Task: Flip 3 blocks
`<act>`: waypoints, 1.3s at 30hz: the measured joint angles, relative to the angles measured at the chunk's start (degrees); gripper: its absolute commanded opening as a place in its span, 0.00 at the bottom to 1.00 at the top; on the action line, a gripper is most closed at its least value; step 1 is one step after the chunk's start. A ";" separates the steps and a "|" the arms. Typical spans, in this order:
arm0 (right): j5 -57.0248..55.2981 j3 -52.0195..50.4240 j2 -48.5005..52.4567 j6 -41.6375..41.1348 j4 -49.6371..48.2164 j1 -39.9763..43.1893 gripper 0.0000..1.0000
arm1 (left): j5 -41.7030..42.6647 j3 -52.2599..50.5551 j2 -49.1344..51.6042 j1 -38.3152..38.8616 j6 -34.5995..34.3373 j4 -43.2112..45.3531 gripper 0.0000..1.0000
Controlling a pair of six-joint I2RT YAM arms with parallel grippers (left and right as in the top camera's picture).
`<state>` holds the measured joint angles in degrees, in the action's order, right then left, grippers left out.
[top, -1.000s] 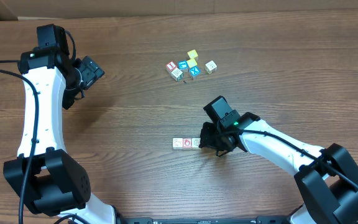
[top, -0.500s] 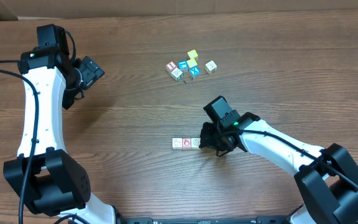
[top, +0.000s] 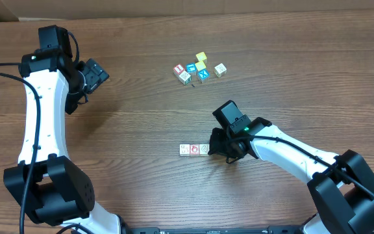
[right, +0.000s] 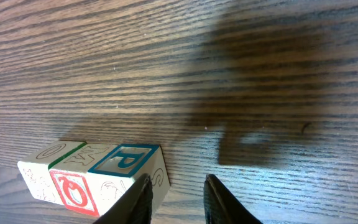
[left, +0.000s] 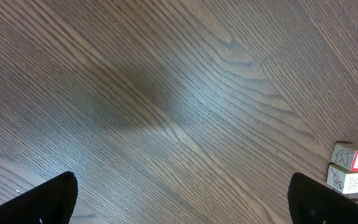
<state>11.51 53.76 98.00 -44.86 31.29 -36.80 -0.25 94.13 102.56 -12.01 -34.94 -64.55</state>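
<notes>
Right gripper (top: 215,149) first: overhead, it sits low over the table (top: 141,182), just beside the right end of the blocks (top: 194,149). Its wrist hides the fingers from this view. The three blocks lie in a straight row, touching one another, near the front middle of the table. They are well apart from the cluster (top: 199,68) of other cubes farther back. The left gripper (top: 99,73) hangs far off to the left, over bare wood and near nothing.

From the left wrist, both fingertips (left: 45,200) stand spread wide at the picture's corners with only wood grain between them. The cluster's edge shows at the far right.

From the right wrist, the right gripper's jaws stand a little apart with bare table in the gap, pinching nothing. One finger (right: 137,200) is right against the side of the nearest block, though I cannot tell whether it touches. That block shows a blue P on one face, and the middle block shows a red ring.

As for progress, the tidy row set apart from the cluster suggests work is under way. The faces alone do not show how many blocks have been turned. The end block looks to have just been let go, with the jaws now opening.
</notes>
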 measured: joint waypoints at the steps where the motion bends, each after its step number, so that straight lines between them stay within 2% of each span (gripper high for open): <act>1: -0.02 0.00 0.00 0.02 -0.02 0.00 0.32 | 0.02 0.00 0.00 0.00 0.00 0.00 1.00; 20: -0.37 0.00 0.00 0.11 0.00 0.00 0.39 | 0.00 0.00 0.00 0.00 0.00 0.00 1.00; 39: -0.39 0.00 0.00 0.11 0.42 0.00 0.39 | 0.00 0.00 0.00 0.00 0.00 0.00 1.00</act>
<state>11.11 53.76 98.00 -44.75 31.70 -36.80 -0.25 94.13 102.56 -12.01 -34.94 -64.55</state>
